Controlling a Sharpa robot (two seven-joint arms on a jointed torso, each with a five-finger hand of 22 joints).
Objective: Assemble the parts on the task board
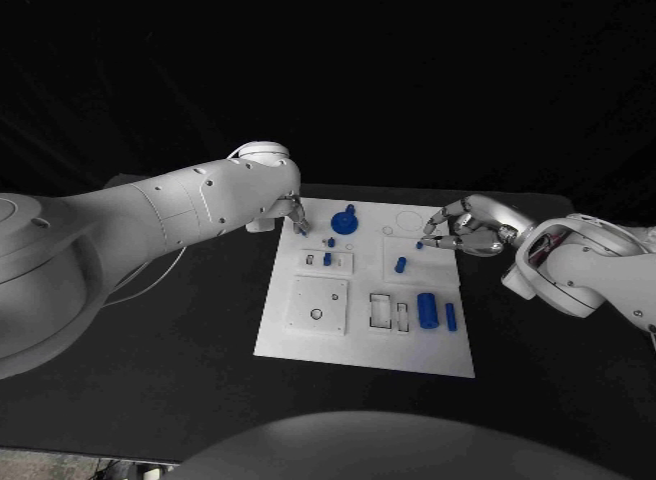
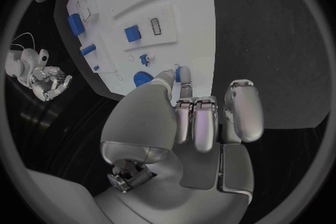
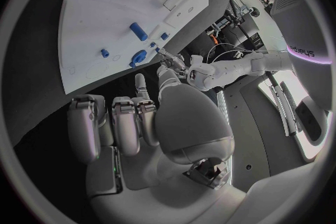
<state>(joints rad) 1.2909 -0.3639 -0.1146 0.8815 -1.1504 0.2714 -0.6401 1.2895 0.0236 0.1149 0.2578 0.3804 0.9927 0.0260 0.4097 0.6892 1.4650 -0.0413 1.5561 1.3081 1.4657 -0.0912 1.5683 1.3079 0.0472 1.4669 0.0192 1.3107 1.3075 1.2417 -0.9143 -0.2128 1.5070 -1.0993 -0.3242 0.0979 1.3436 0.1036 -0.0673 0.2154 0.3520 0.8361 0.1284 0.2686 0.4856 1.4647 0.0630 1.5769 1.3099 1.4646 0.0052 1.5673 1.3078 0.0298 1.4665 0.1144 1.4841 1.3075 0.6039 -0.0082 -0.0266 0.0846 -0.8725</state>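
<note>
Task board [image 1: 307, 340] mid-table [image 1: 170, 390]. Gear-shaped part [image 1: 343, 220] near far edge; large cylinder [image 1: 428, 307] toward right side, slim peg [image 1: 451, 314] just right of it. Left hand [image 1: 294, 212] at far-left corner, right hand [image 1: 465, 229] at far-right corner.

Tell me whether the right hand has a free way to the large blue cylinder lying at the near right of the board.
Probably yes. The right hand hovers at the far right edge of the task board, and the large blue cylinder lies nearer the robot on that same side. Nothing stands between them; the left hand is across the board.
</note>
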